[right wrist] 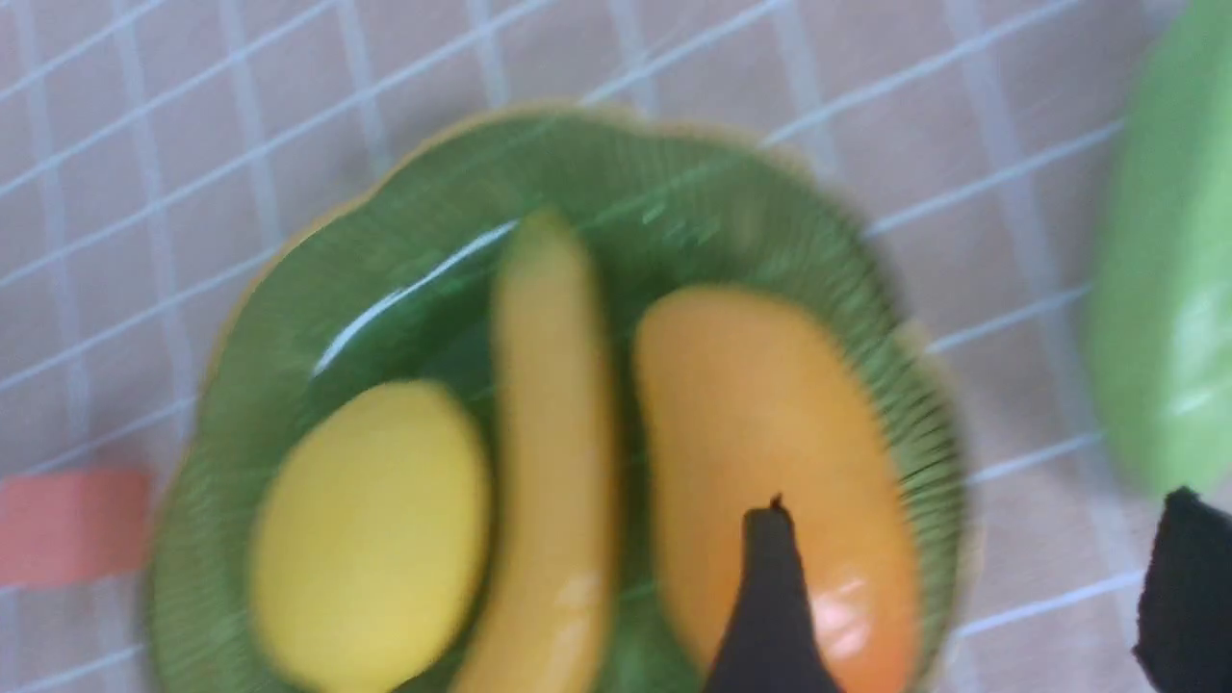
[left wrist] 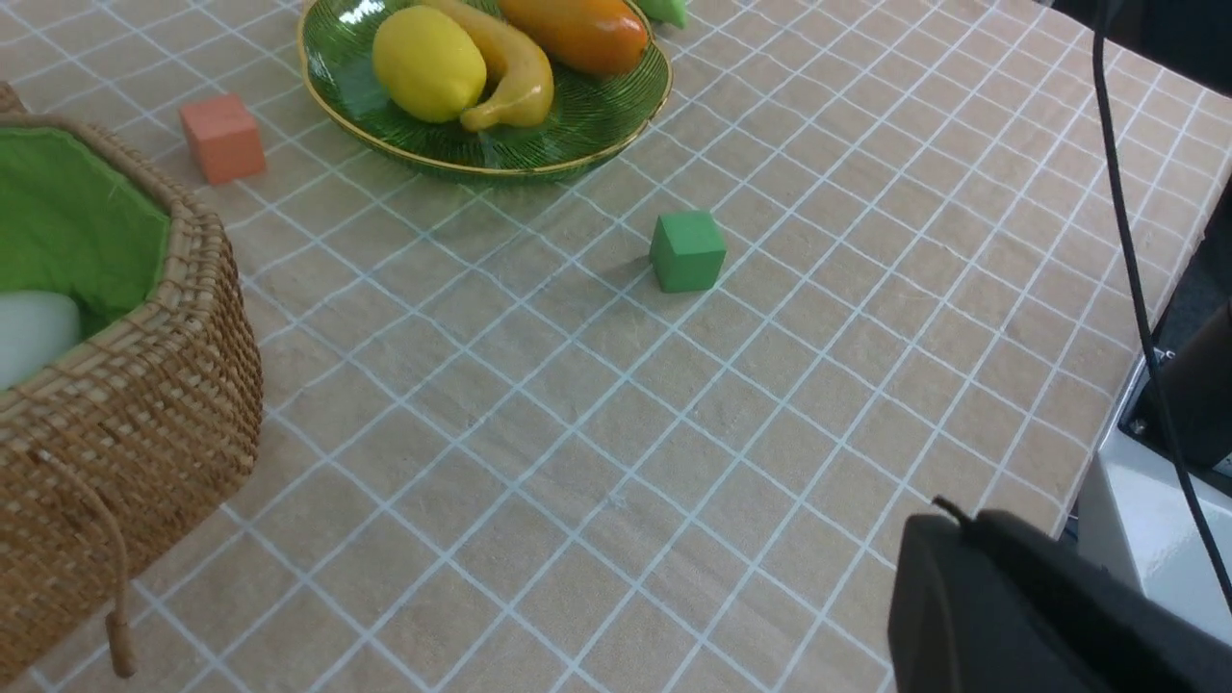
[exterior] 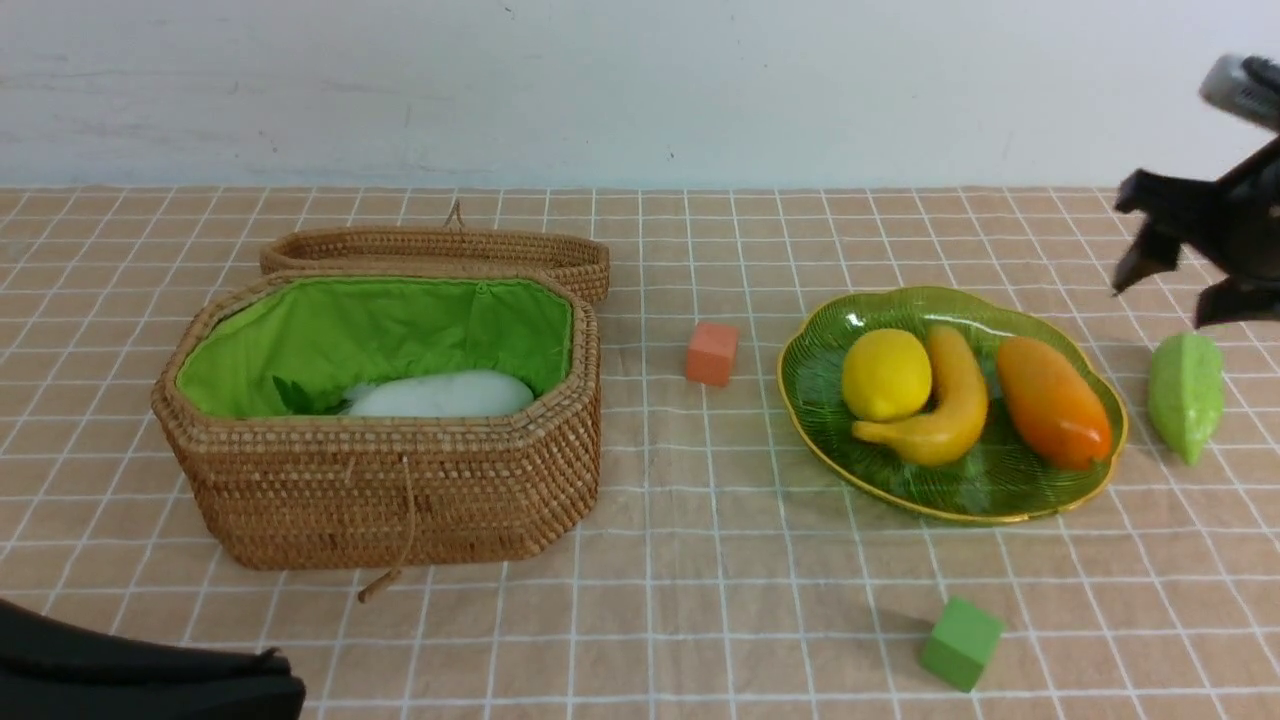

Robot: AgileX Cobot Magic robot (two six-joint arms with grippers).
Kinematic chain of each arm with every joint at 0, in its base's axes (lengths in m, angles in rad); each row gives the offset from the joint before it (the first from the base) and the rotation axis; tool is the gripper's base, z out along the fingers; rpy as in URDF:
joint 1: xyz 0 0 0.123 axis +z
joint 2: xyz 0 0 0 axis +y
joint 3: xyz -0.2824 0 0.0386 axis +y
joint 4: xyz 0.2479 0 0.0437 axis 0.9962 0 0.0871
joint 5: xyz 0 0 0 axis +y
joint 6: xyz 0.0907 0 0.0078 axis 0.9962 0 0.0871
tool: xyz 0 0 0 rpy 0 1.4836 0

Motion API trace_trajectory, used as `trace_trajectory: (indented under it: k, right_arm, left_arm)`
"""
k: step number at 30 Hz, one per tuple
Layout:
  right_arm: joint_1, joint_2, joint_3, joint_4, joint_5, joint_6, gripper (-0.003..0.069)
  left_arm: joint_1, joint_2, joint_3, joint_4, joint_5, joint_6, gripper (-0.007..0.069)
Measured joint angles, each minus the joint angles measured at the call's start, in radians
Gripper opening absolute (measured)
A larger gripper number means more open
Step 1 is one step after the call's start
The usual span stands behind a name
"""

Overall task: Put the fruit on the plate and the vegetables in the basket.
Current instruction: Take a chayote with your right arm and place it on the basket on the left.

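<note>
The lemon (exterior: 886,373), banana (exterior: 945,400) and mango (exterior: 1053,401) lie on the green plate (exterior: 1000,490). The wicker basket (exterior: 400,480) holds the white radish (exterior: 440,394) with green leaves. The pale green ridged vegetable (exterior: 1186,395) lies on the cloth just right of the plate. My right gripper (exterior: 1160,305) is open and empty, raised above the gap between plate and that vegetable; in the right wrist view its fingertips (right wrist: 773,520) straddle the mango (right wrist: 760,404) and the vegetable (right wrist: 1165,289). My left gripper (left wrist: 948,525) is shut and empty near the table's front. Carrot and eggplant are out of view.
An orange-pink cube (exterior: 712,353) sits between basket and plate. A green cube (exterior: 961,643) sits in front of the plate. The basket's lid (exterior: 440,250) lies open behind it, and a cord (exterior: 400,560) hangs down its front. The table edge (left wrist: 1107,452) shows in the left wrist view.
</note>
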Motion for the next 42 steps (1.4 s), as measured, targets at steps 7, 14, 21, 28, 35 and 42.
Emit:
trace_trajectory:
  k: [7, 14, 21, 28, 35, 42]
  right_arm:
    - [-0.104, 0.213, -0.115, -0.068, -0.017, 0.022, 0.0459]
    - [-0.109, 0.418, -0.243, -0.043, -0.023, 0.019, 0.0531]
    - [-0.109, 0.444, -0.257, -0.045, 0.013, -0.058, 0.0440]
    - [-0.066, 0.257, -0.254, 0.035, 0.129, -0.145, 0.0440]
    - [0.361, 0.047, -0.262, 0.631, 0.098, -0.737, 0.0440]
    - [0.711, 0.175, -0.261, 0.872, -0.229, -1.144, 0.0440]
  left_arm:
    - [0.000, 0.000, 0.000, 0.000, -0.063, 0.000, -0.0007]
    - [0.000, 0.004, 0.000, 0.001, -0.077, 0.000, -0.0007]
    - [0.000, 0.009, 0.000, 0.075, -0.078, -0.093, -0.0007]
    - [0.000, -0.035, 0.000, 0.301, -0.078, -0.267, -0.0007]
    - [0.000, -0.099, 0.000, 0.752, -0.025, -0.709, -0.0003]
    - [0.000, -0.103, 0.000, 0.806, 0.012, -0.793, -0.0003]
